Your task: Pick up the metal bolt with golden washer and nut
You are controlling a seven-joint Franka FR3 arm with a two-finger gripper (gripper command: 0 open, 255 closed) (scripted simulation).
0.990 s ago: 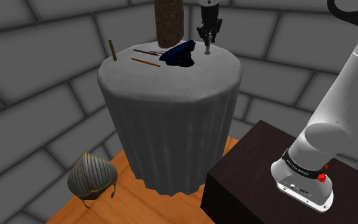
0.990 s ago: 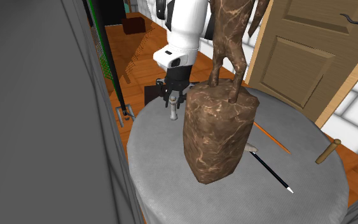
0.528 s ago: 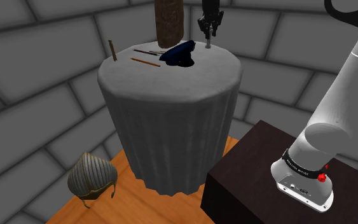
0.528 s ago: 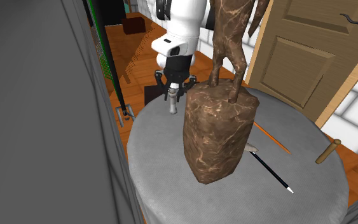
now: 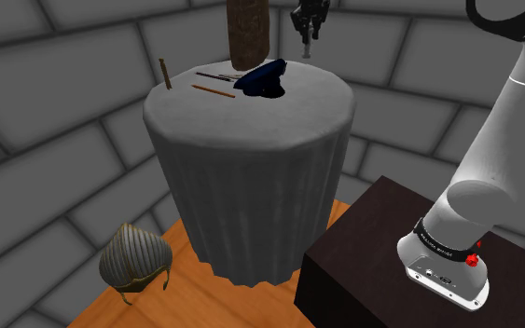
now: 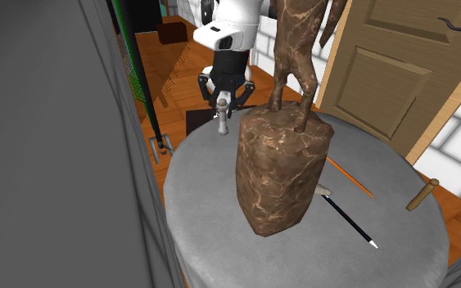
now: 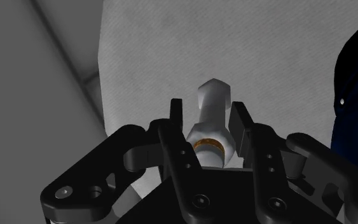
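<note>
You've got it: the all-black two-finger gripper (image 7: pixel 207 118) is clamped on the grey metal bolt with a golden washer (image 7: pixel 212 95), one finger pressed to each side of the shaft. The golden ring sits deep between the jaws, close to the palm, and the faceted end sticks out past the fingertips, pointing down. Look at the shoulder view: the gripper (image 5: pixel 308 19) hangs high and the bolt (image 5: pixel 305 48) dangles straight below it, clear of the round grey cloth-draped table (image 5: pixel 251 121) underneath. From the second exterior view, the gripper (image 6: pixel 223 96) holds the bolt (image 6: pixel 223 121) upright over the table's far rim, and the brown marbled stone statue base (image 6: pixel 282 168) stands just beside the jaws. Off to one side of the jaws, lying on the cloth, you see the dark blue peaked cap (image 5: pixel 262 79).
</note>
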